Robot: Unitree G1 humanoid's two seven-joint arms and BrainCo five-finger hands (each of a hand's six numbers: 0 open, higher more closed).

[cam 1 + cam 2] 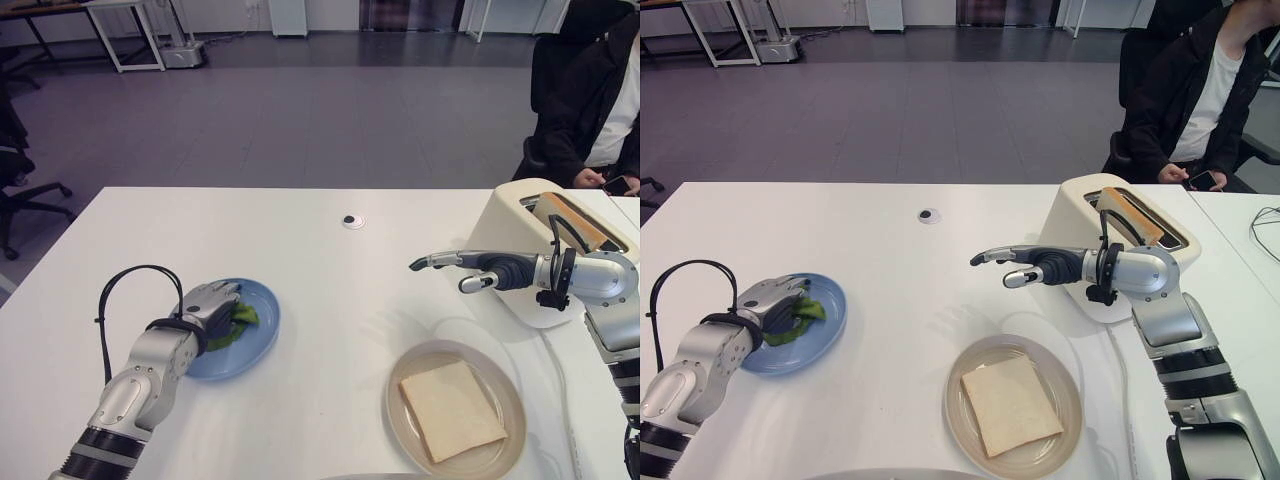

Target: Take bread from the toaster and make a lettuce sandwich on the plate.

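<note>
One bread slice (452, 408) lay flat on the beige plate (500, 370), a ready sandwich base. Second slice (572, 218) stood in the toaster (505, 225): two slices, two plates. Left hand (208, 305) curled onto the lettuce (243, 316) on the blue plate (255, 345), likely for pickup. Right hand (490, 270) hovered beside the toaster, fingers stretched, empty.

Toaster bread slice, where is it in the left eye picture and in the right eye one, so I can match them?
Left eye view: the bread slice stands in the toaster at the far right, mid-height.
Right eye view: the bread slice is right of centre, mid-height.
Shared landmark: the small round marker on the table, left of the toaster in both.
</note>
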